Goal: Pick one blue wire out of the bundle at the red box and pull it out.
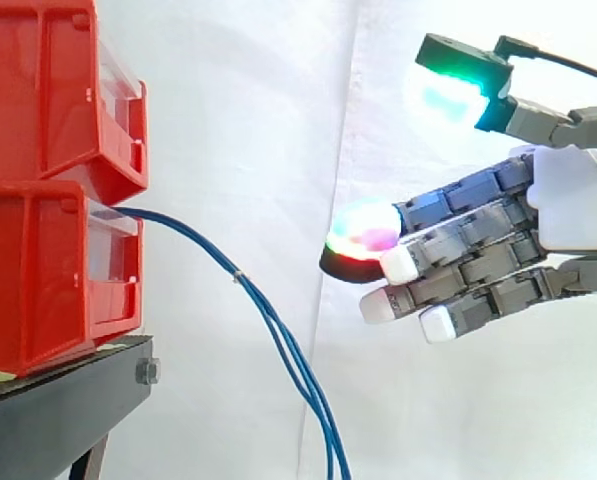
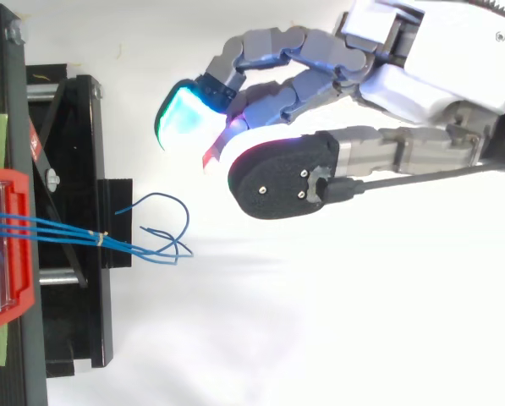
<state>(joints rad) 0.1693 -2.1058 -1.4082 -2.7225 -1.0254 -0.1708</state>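
Blue wires (image 2: 66, 232) run out of the front of the lower red bin (image 1: 38, 280) as a small bundle, held together by a thin tie (image 1: 238, 275) just past the bin. From there they hang down in front of the black stand (image 1: 58, 410). In the top view their loose ends (image 2: 163, 228) curl and cross one another.

The hand (image 1: 568, 200) hovers well apart from the bundle. Its fingers (image 1: 458, 240) are stretched nearly straight toward the wires, the thumb is held away above them, and nothing is in its grip.

The main risk is closing on more than one strand. The wires lie touching each other below the tie, and the pads are thick beside such thin strands. A pinch near the tie would probably drag the whole bundle. Pulling at the tangled ends could snag one strand on its neighbours. A hard pull might also shift the bin on the stand, or the thin wire could slip from between the pads.
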